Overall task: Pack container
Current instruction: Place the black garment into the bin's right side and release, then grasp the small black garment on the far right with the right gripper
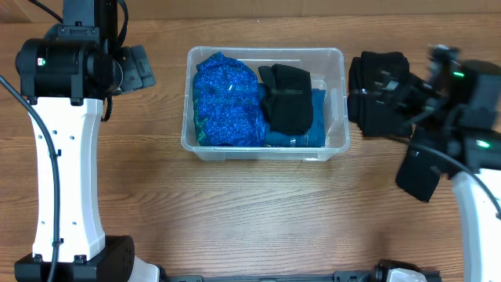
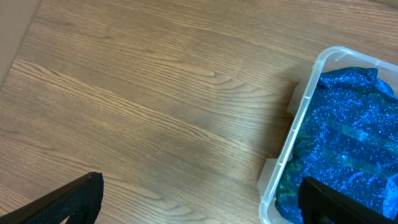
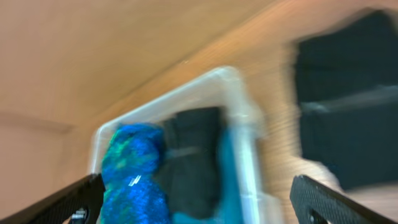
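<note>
The clear plastic container [image 1: 333, 59] stands at the table's middle back. It holds a sparkly blue cloth [image 1: 225, 98], a black cloth [image 1: 286, 98] and a teal item [image 1: 311, 129]. A folded black cloth [image 1: 380, 94] lies on the table right of it. My left gripper [image 1: 137, 66] is open and empty, above the bare wood left of the container [image 2: 292, 155]. My right gripper [image 1: 415, 141] is open and empty, up in the air at the right. Its blurred wrist view shows the container [image 3: 239, 106], the blue cloth [image 3: 127, 168] and the folded black cloth [image 3: 348, 106].
The wooden table [image 1: 250, 211] stretches in front of the container. The white left arm link [image 1: 66, 172] stands at the left. The right arm link [image 1: 477, 211] stands at the right edge.
</note>
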